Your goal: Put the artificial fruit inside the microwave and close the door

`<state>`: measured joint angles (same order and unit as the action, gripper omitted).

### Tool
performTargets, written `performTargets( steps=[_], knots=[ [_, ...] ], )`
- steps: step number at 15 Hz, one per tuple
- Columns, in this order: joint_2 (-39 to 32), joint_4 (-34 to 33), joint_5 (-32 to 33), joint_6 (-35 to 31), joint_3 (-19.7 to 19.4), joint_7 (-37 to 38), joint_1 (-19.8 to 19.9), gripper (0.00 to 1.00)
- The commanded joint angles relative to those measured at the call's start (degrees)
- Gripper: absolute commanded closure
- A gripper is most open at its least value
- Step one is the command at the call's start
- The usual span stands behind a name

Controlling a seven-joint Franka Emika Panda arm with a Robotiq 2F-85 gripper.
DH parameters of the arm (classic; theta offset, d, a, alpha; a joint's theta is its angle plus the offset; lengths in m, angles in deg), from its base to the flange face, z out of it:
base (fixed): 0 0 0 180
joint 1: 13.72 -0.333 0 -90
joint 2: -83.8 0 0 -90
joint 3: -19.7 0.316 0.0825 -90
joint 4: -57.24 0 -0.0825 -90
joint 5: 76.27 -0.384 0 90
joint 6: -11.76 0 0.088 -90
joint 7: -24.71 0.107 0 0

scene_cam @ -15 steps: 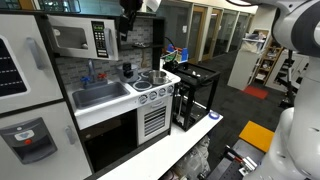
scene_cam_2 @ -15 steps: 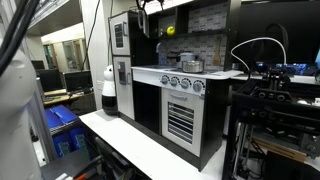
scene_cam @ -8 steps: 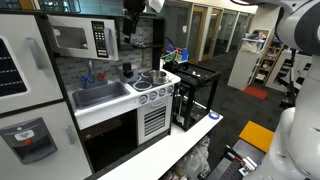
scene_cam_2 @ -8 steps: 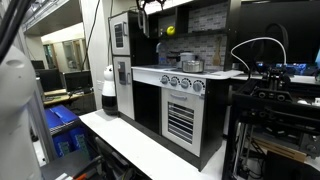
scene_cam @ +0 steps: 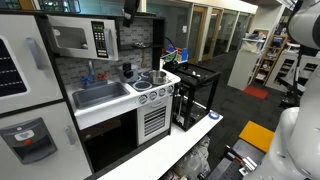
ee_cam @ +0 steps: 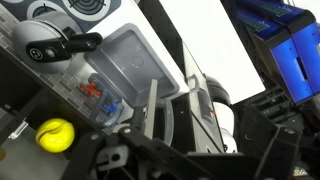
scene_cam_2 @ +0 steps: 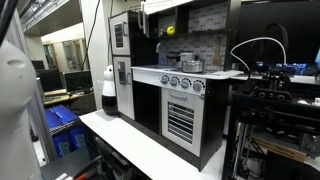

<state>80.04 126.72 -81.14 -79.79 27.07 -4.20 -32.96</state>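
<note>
The microwave (scene_cam: 78,38) stands at left, its door (scene_cam: 66,38) open. The gripper (scene_cam: 129,10) hangs high beside it, jaws apart, empty. The artificial fruit (scene_cam_2: 170,30) sits inside the microwave, above the sink.

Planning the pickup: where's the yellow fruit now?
The yellow fruit sits high inside the open microwave above the sink in an exterior view, lower left in wrist view.

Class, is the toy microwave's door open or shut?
Open: the door sticks out from the microwave front in an exterior view.
</note>
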Motion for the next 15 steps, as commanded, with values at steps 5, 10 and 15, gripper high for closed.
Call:
performTargets(
  steps=[5, 10, 15],
  knots=[
    [1.31, 5.67, 1.04, -14.60, -0.02, 0.90, -0.32, 0.00],
    [1.41, 10.70, 0.28, -24.04, 0.22, 1.75, -0.70, 0.00],
    [1.74, 14.99, 0.50, -32.01, 0.40, 1.90, -1.16, 0.00]
  ],
)
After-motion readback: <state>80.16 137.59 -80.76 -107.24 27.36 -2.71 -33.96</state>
